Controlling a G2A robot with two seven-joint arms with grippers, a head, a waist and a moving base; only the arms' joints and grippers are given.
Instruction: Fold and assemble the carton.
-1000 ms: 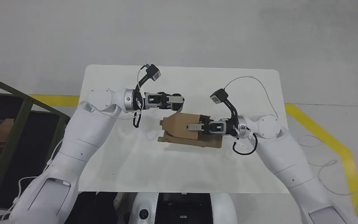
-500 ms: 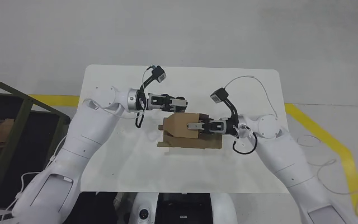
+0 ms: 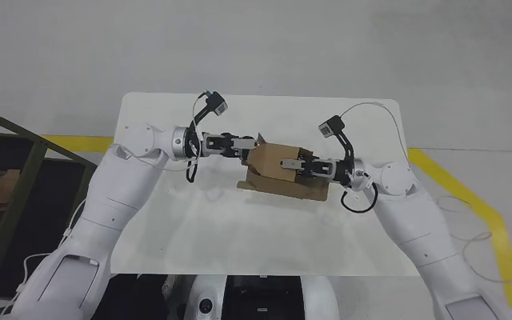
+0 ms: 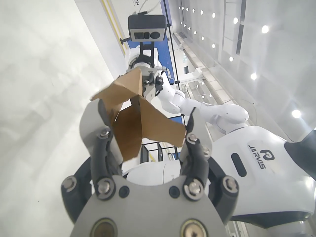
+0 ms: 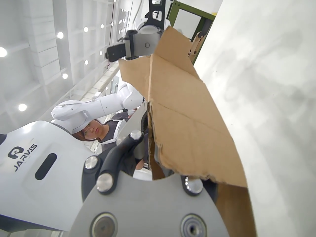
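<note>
Here our left gripper (image 3: 250,146) sits at the left end of the carton (image 3: 276,162), fingers spread with an end flap standing between them, not clamped as far as we can see; the carton lies tilted over the middle of the table (image 3: 208,232), its long axis running from one gripper to the other; our right gripper (image 3: 290,166) lies along its top from the right and appears pinched on a wall, one finger hidden by cardboard. We judge the flap, straight ahead of the left gripper, is that arm's to fold
</note>
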